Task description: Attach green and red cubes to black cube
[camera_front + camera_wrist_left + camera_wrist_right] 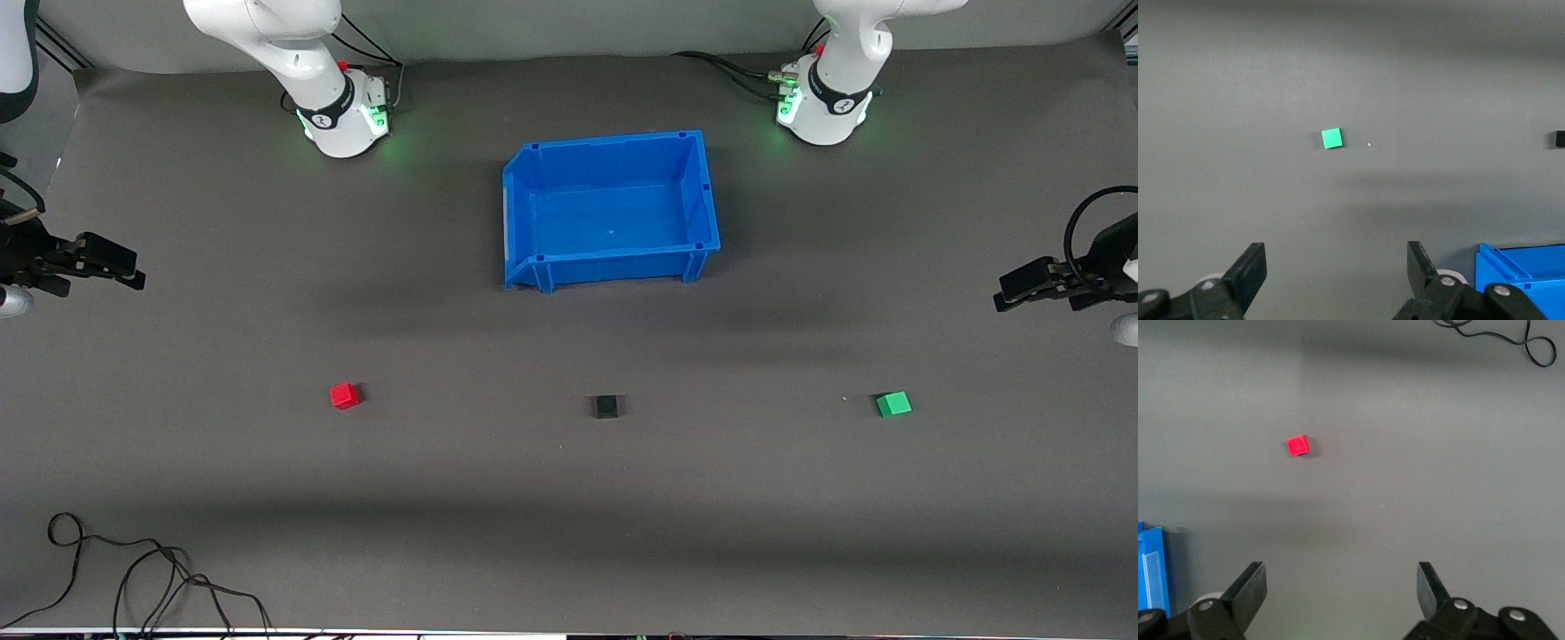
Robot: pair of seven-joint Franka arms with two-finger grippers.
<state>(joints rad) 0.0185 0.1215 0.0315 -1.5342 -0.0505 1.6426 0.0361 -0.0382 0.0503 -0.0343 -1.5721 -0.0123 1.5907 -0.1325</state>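
Cubes, red (345,396), black (606,407) and green (893,404), are lined up apart on the desk (569,498), while the left gripper (1337,267) and right gripper (1341,590) are held spread wide over its ends.

We see the black cube (606,407) lying between the red cube (345,396) and the green cube (893,404). All three rest flat on the table, well apart.

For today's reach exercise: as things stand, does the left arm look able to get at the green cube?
Probably yes: the left end effector is open, and nothing stands between it and the green cube, which sits alone on the mat.
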